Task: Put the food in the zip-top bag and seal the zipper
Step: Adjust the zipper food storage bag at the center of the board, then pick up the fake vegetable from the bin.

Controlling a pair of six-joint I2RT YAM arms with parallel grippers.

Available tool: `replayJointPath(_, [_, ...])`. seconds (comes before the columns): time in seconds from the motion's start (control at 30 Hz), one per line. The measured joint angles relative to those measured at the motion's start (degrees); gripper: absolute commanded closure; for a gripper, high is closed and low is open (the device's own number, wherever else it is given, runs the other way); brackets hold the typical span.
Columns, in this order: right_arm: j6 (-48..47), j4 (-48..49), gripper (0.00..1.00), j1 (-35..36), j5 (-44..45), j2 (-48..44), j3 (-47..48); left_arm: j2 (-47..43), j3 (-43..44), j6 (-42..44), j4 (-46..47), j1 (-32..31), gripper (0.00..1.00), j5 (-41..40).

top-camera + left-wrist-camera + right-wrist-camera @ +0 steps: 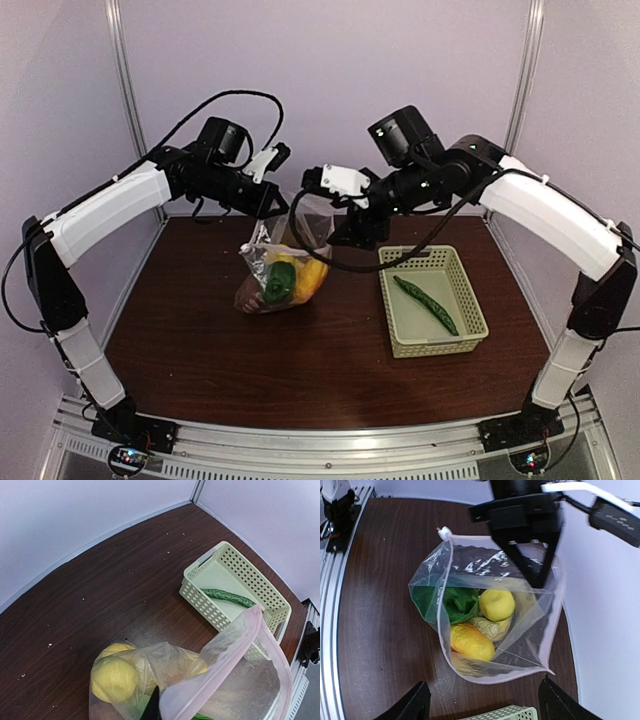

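Note:
The zip-top bag (530, 645) stands on the table with its mouth wide open, and its pinkish zipper (485, 679) is unsealed. Inside lie food pieces: a yellow lemon (496, 604), an orange piece (470, 641) and a green bell pepper. My left gripper (536, 580) is shut on the bag's far rim and holds it up (272, 210); in its own view only one dark finger (152, 707) shows against the plastic. My right gripper (487, 705) hangs open just short of the bag's near rim, with nothing between its fingers. A green cucumber (425, 303) lies in the basket.
The pale green lattice basket (470, 318) stands right of the bag, close under the right arm (540, 210). In the left wrist view the basket (200, 592) lies just beyond the bag. White walls close off the back and sides.

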Motion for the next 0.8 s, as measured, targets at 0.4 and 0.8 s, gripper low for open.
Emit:
replayJointPath(0.4, [13.6, 7.9, 0.45, -25.9, -8.7, -16.1, -22.3, 0.0, 0.0, 0.0, 0.0, 0.0, 0.95, 0.8])
replayJointPath(0.8, [19.7, 9.5, 0.49, -29.6, -0.4, -4.4, -34.7, 0.0, -0.1, 0.0, 0.0, 0.0, 0.95, 0.8])
